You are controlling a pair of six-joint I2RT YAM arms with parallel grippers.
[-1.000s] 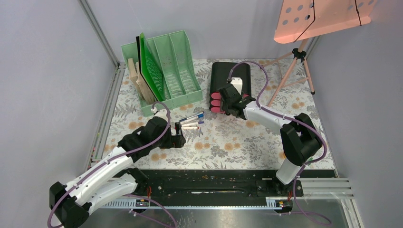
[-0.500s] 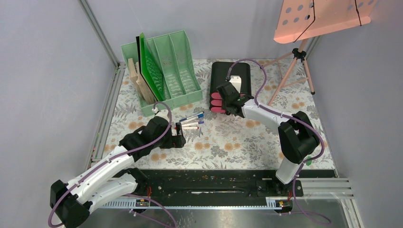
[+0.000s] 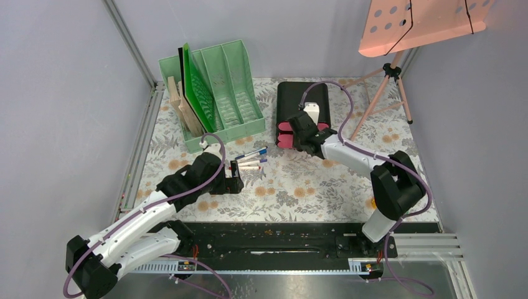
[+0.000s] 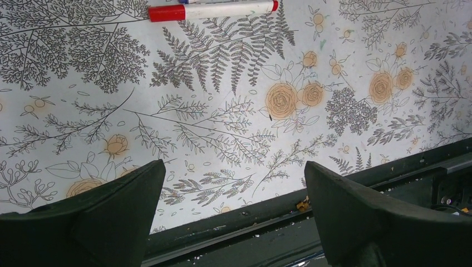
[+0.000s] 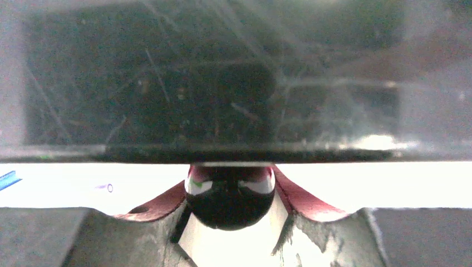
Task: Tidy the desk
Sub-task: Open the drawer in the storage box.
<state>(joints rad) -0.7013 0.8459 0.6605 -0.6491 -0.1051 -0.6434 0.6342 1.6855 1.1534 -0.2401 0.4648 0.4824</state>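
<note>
Worktop (image 3: 311, 180): fern-and-flower cloth, filling the middle of the scene beyond the black rail (image 3: 274, 240) at the near edge.
File rack (image 3: 233, 93): mint green, far left, with boards (image 3: 187, 103) standing in its leftmost slots.
Drawer box (image 3: 287, 96): black, far centre, right of the rack.
Left end effector (image 4: 234, 167): fingers wide apart, nothing between them, over the near-left cloth.
Right end effector (image 3: 291, 133): at the box's pink fronts (image 3: 283, 134), closed on a black knob (image 5: 228, 206).
Markers (image 3: 251, 159): lying together just beyond the left end effector.
</note>
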